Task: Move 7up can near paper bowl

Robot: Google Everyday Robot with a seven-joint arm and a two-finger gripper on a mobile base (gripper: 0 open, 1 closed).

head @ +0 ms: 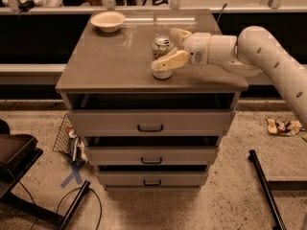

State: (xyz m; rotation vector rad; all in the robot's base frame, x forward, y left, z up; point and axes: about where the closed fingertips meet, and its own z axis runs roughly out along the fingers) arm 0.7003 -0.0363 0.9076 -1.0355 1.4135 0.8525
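Note:
The 7up can [161, 45] stands upright near the middle of the brown cabinet top [110, 63]. My gripper [171, 47] reaches in from the right on a white arm. It is open, with the near finger [169, 61] across the front of the can and the far finger [180, 33] behind it, so the can sits between them. The paper bowl [108, 20] sits at the far left corner of the top, well apart from the can.
The cabinet has several drawers [150, 123] below the top. A wire basket [64, 135] leans at its left on the floor. A black chair base [19, 171] stands at the left, a black pole [265, 188] lies at the right, and a counter edge runs behind.

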